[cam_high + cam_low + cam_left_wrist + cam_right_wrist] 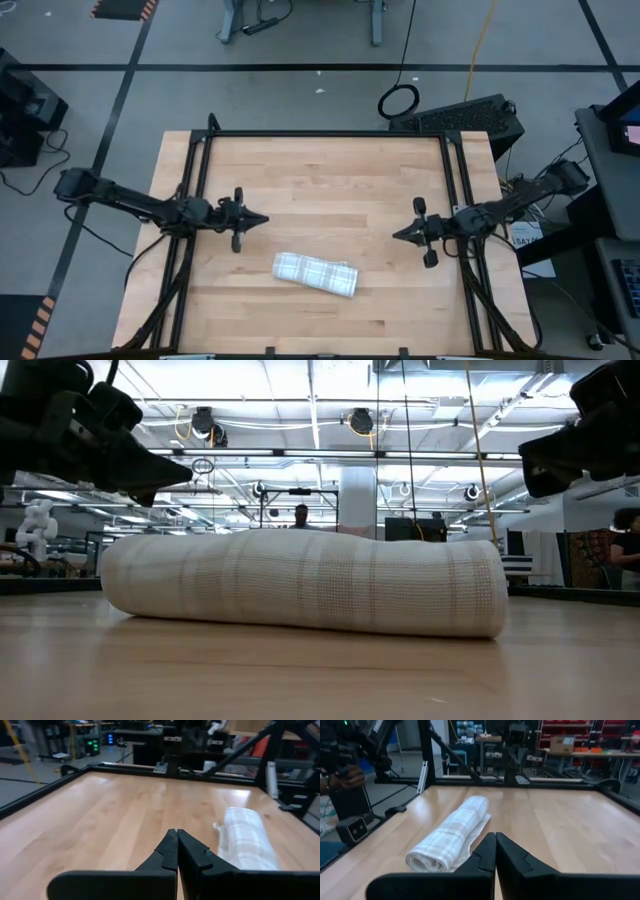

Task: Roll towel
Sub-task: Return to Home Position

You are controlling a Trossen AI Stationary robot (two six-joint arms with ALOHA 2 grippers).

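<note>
High view, rolled towel inside table edges, left hand, right hand clear

In the low view, the rolled white plaid cloth towel hid the pale wooden bench behind it and a distant person below the shoulders. The dark left arm and right arm ran off the top edge.

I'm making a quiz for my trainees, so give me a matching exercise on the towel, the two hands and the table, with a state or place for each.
Things:
1 towel
2 left hand
3 right hand
4 table

States or places:
A shut, over the table's right side
B rolled up, touched by neither hand
C pale wood, lying under everything else
D shut, over the table's left side

Pairs: 1-B, 2-D, 3-A, 4-C
</note>
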